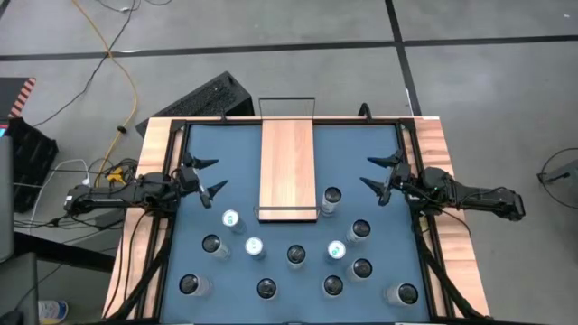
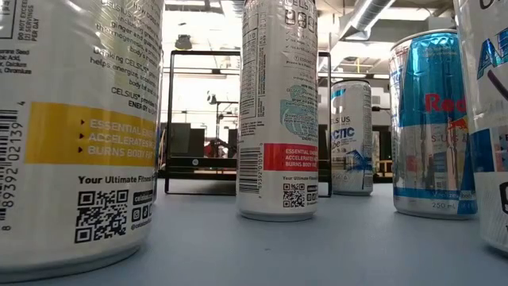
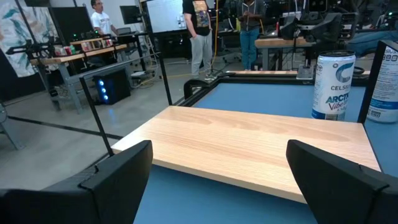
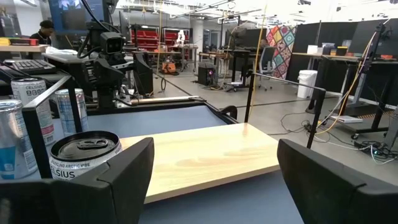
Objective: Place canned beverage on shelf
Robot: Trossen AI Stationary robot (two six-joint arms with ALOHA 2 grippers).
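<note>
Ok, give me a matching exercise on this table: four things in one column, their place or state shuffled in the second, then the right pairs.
Things
1. shelf
2. left gripper
3. right gripper
4. can beside the shelf

Places or states
A. open, at the table's right side
B. standing on the blue table by the shelf's right front corner
C. lying flat mid-table, nothing on it
D. open, at the table's left side

Pairs: 1-C, 2-D, 3-A, 4-B

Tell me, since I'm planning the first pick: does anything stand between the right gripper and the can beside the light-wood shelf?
Nothing visible does. The open right gripper faces the black-topped can over bare blue table, beside the light-wood shelf.
</note>
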